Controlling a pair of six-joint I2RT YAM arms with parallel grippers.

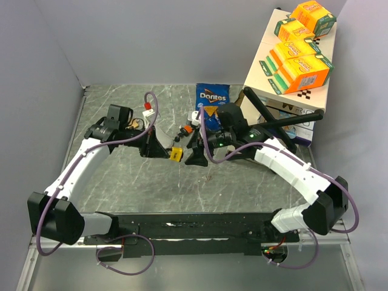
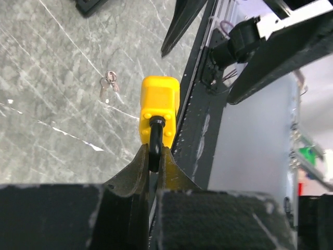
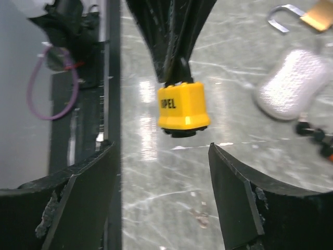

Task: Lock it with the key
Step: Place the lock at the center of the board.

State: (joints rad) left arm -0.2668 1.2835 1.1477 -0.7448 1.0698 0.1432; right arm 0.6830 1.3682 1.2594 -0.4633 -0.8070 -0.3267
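Grey marbled tabletop point(image 1: 121, 182), plain grey walls all round. Near the middle, a yellow plastic-cased padlock point(image 1: 176, 153), pinched by its black shackle point(image 2: 155, 138) in the left claw point(image 1: 165, 151). Clenched tight on that shackle, with the lock's body sticking out past the fingertips. Facing it from the other side, the right claw point(image 3: 161, 147): released, fingers spread wide, nothing between them, just short of the lock's bottom end. Down on the stone near the lock, what looks like a small bunch of silvery keys on a ring point(image 2: 109, 83), touching neither claw. Also lying around: a brass padlock with its shackle swung open point(image 3: 315, 15), a blue Doritos bag point(image 1: 212, 97) further back, and a stack of orange cartons point(image 1: 300, 54) on a white box point(image 1: 260, 76) in the far right corner.
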